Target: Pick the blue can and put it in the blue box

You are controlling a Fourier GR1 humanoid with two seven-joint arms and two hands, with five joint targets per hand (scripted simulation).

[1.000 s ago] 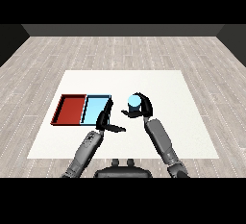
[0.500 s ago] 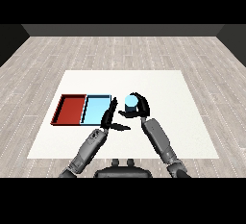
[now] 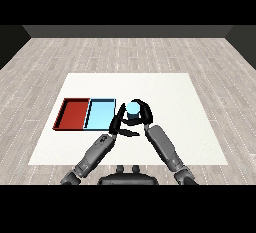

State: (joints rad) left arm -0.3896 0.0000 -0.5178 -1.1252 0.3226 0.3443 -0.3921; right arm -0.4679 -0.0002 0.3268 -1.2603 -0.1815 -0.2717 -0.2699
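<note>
The blue can (image 3: 132, 108) stands upright in my right hand (image 3: 141, 115), whose fingers and thumb curl round it. Can and hand sit just right of the light blue tray (image 3: 100, 115), near its right rim. My left hand (image 3: 119, 124) lies directly below and left of the can, fingers straight and relaxed, holding nothing, close to the light blue tray's near right corner. The red tray (image 3: 74, 113) lies against the light blue tray's left side.
The white table (image 3: 170, 97) stretches to the right and behind the trays. Both forearms come in from the lower edge and nearly meet in the middle.
My right hand has carried the blue can slightly leftward, a little closer to the light blue tray. The left hand has moved rightward, toward the can.
</note>
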